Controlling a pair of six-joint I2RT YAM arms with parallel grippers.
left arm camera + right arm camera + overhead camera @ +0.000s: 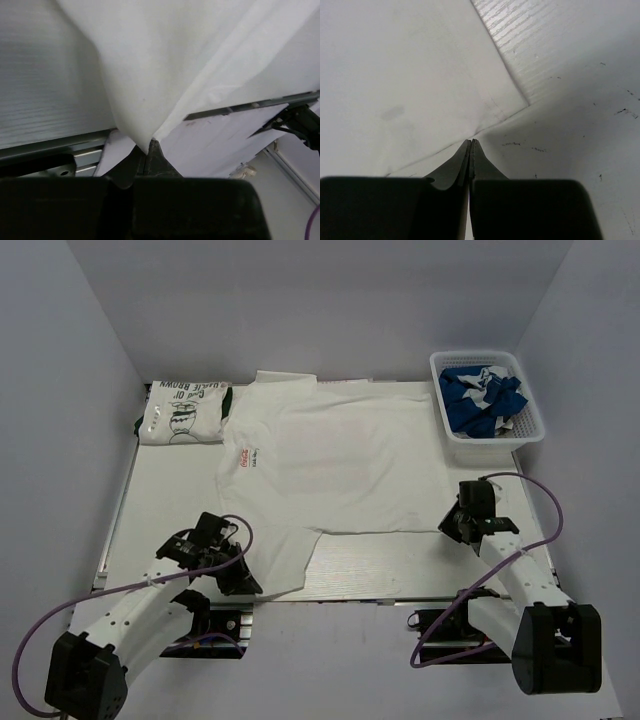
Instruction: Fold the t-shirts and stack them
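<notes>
A white t-shirt with a small red graphic (330, 460) lies spread flat in the middle of the table. My left gripper (246, 582) is shut on its near left corner, and the cloth (165, 65) hangs up and away from the jaws (148, 148). My right gripper (449, 527) is shut at the shirt's near right hem (420, 100), with its tips (471, 143) on the hem edge at table level. A folded white shirt with green print (185, 412) lies at the far left. A royal blue shirt (483, 395) lies crumpled in the basket.
The white mesh basket (530, 435) stands at the far right corner. The table's near metal edge (380, 595) runs just in front of both grippers. Purple cables loop beside both arms. Grey walls close in the back and sides.
</notes>
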